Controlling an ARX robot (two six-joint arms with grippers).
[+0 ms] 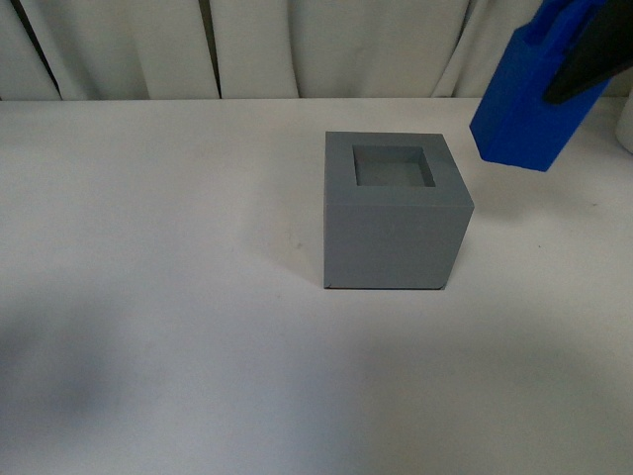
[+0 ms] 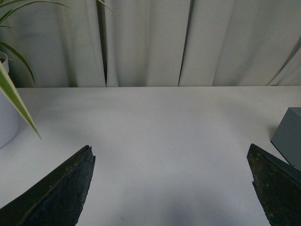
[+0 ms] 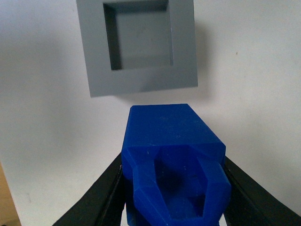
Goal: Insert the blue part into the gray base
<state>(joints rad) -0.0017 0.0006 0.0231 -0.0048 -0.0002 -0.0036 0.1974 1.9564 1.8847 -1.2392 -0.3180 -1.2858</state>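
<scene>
Right wrist view, fingers [image 3: 99,201] gripping blue part [image 3: 173,141]

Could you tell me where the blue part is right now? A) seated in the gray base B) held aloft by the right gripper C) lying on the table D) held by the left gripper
B: the right gripper clamps the blue part in the air, apart from the gray base.

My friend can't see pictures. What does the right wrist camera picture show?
The right end effector grips a blue part between its two black fingers. Beyond it a gray base sits on a white table, its square hole facing the camera and empty; the blue part is not in it yet.
</scene>
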